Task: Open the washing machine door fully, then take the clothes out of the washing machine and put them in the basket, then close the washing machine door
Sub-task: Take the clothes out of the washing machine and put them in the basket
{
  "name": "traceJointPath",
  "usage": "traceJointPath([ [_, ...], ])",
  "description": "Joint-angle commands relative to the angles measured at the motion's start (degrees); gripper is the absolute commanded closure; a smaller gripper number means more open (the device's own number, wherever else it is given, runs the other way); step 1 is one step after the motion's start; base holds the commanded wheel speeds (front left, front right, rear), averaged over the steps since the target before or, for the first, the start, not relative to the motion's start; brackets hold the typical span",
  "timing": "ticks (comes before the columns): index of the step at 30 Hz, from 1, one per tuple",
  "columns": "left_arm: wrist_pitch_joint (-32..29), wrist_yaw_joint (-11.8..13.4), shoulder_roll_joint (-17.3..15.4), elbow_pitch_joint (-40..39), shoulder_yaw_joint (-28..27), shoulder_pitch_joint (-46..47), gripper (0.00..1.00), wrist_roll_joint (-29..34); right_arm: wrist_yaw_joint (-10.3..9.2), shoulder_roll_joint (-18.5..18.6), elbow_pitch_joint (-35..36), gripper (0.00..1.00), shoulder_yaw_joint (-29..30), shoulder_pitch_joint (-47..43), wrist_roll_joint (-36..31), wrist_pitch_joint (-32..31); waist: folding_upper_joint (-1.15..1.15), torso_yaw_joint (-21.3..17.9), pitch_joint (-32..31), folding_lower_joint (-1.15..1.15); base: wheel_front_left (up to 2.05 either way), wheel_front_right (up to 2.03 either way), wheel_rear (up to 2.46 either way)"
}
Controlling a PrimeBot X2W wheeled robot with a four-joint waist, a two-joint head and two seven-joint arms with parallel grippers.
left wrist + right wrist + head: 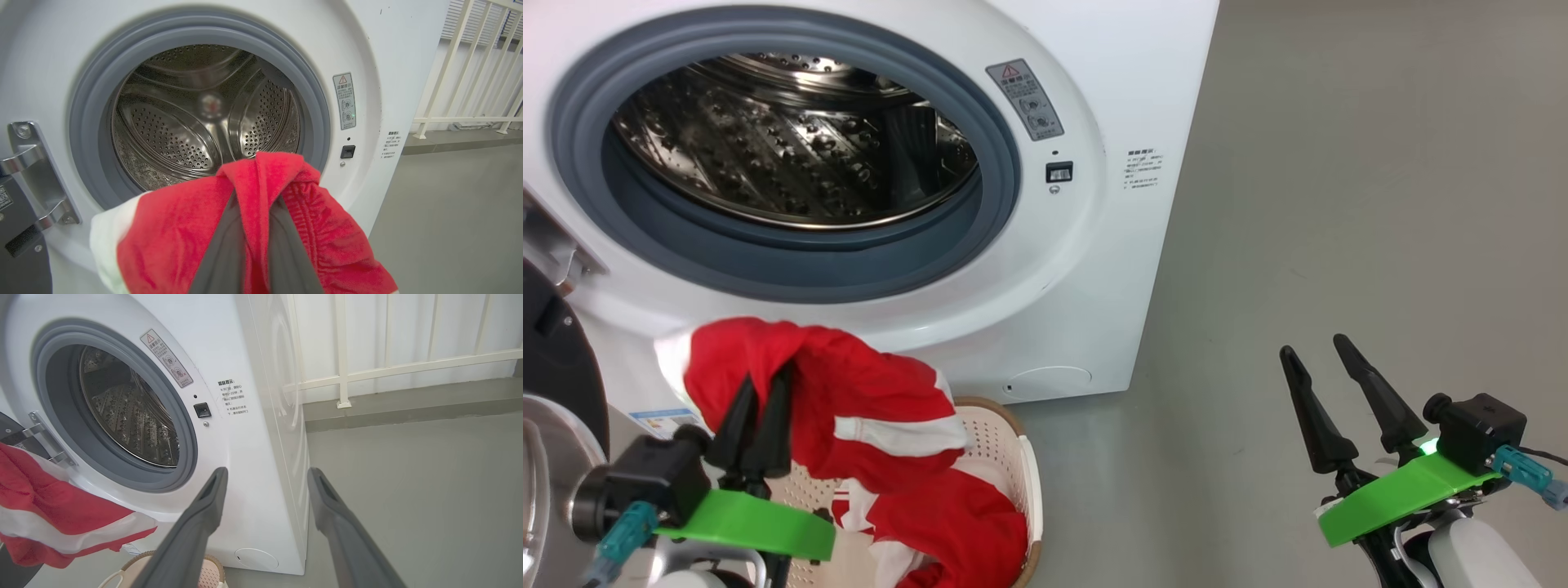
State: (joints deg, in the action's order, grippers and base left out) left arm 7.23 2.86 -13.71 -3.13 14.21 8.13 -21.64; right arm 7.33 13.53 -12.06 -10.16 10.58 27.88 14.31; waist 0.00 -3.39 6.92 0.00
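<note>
The white washing machine (1094,269) stands with its steel drum (792,147) exposed. Its black door (556,359) is swung open at the far left. My left gripper (764,380) is shut on a red garment with white stripes (866,400), held above the cream basket (1005,441) in front of the machine. In the left wrist view the red fabric (171,232) drapes over both fingers (220,253). More red clothes (956,523) lie in the basket. My right gripper (1319,351) hangs open over the floor to the right, its fingers (204,506) holding nothing.
Grey floor (1339,204) stretches to the machine's right. A white railing (367,371) and a low step run behind it. The door hinge bracket (36,175) sits at the drum opening's left side.
</note>
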Motion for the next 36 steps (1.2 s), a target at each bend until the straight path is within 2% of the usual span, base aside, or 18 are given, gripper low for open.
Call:
traceJointPath([
  [1, 0.7, 0.7, -1.0, -0.5, -2.0, 0.9, 1.00, -0.5, 0.16, 0.6, 1.4, 0.00, -1.0, 0.2, 0.3, 0.7, 0.00, -0.1, 0.1, 0.00, 0.00, 0.00, 0.00],
  [21, 4.5, -3.1, 1.0, 26.4, 0.3, 5.1, 1.00, -2.6, 0.16, 0.8, 1.6, 0.00, -1.3, 1.3, 0.3, 0.7, 0.00, -2.7, 2.0, 0.00, 0.00, 0.00, 0.00],
  [36, 6.9, -7.4, 2.9, 49.3, 0.2, 16.4, 1.00, -4.6, 0.16, 0.0, 2.0, 0.00, -1.3, 3.0, 0.1, 0.7, 0.00, -4.6, 6.1, 0.00, 0.00, 0.00, 0.00],
])
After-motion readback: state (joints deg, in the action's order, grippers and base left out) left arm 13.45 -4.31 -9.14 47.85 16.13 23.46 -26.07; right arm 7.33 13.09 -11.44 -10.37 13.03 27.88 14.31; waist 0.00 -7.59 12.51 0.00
